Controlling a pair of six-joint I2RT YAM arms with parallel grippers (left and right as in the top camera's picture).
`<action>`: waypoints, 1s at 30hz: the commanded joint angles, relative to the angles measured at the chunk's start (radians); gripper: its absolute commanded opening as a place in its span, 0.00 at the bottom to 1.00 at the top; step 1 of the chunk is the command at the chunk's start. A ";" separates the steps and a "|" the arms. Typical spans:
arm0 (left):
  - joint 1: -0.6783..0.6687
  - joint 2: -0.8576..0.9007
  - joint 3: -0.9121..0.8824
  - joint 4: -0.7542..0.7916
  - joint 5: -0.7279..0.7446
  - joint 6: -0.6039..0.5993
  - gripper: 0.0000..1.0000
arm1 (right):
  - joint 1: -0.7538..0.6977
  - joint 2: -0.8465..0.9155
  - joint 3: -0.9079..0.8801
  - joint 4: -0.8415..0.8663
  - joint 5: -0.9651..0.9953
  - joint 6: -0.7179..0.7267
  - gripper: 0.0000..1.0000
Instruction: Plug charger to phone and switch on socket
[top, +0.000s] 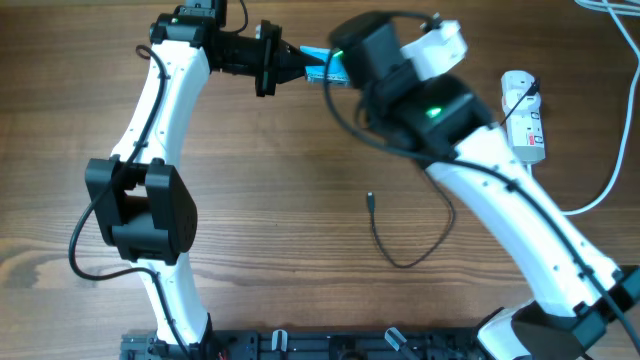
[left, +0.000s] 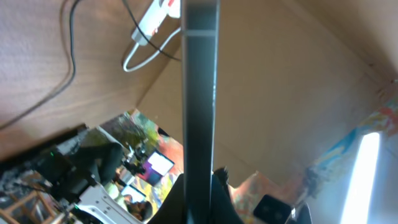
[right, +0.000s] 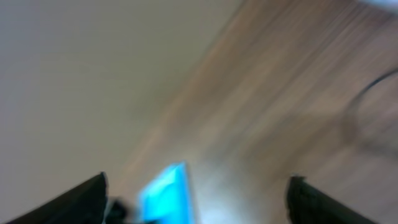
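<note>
My left gripper is shut on the phone, holding it above the far middle of the table. In the left wrist view the phone shows edge-on as a dark bar between my fingers. My right gripper is open and empty, with the cyan phone between its spread fingers; the view is blurred. In the overhead view it is mostly hidden under its own wrist. The charger's plug tip lies loose on the table, and its black cable loops toward the right arm. The socket lies at the far right.
A thick white cord runs from the socket along the right table edge. The socket and the black cable also show in the left wrist view. Both arm bases stand at the near edge.
</note>
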 joint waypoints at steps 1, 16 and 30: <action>0.004 -0.034 0.008 0.055 -0.046 0.031 0.04 | -0.113 -0.010 0.012 -0.086 -0.128 -0.334 0.97; 0.004 -0.034 0.008 0.101 -0.601 0.385 0.04 | -0.237 -0.007 -0.245 -0.241 -0.369 -0.655 1.00; 0.001 -0.033 0.008 0.024 -0.876 0.424 0.04 | -0.160 0.055 -0.527 -0.068 -0.603 -0.928 0.79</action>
